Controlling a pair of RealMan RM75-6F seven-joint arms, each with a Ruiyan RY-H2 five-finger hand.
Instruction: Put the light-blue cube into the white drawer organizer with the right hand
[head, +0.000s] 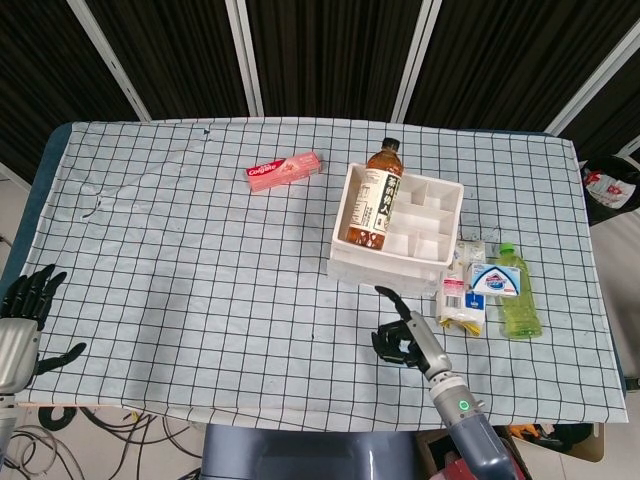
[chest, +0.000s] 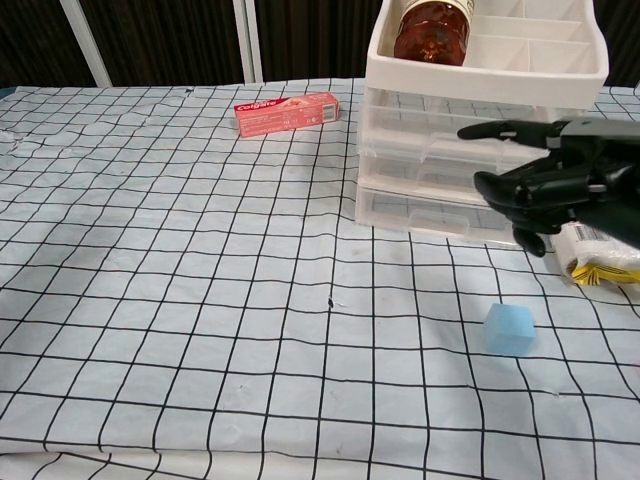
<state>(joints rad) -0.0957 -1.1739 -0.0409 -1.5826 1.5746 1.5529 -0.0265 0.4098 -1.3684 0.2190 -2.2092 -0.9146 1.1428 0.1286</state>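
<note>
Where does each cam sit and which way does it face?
Head view: high above the near edge, looking steeply down on the whole table; shows the left hand at lower left and the right hand with its forearm.
Chest view: low at the near edge, looking slantingly down across the cloth toward the white organizer; shows only the right hand above the blue cube.
Shared: right hand, organizer, brown bottle, toothpaste box.
</note>
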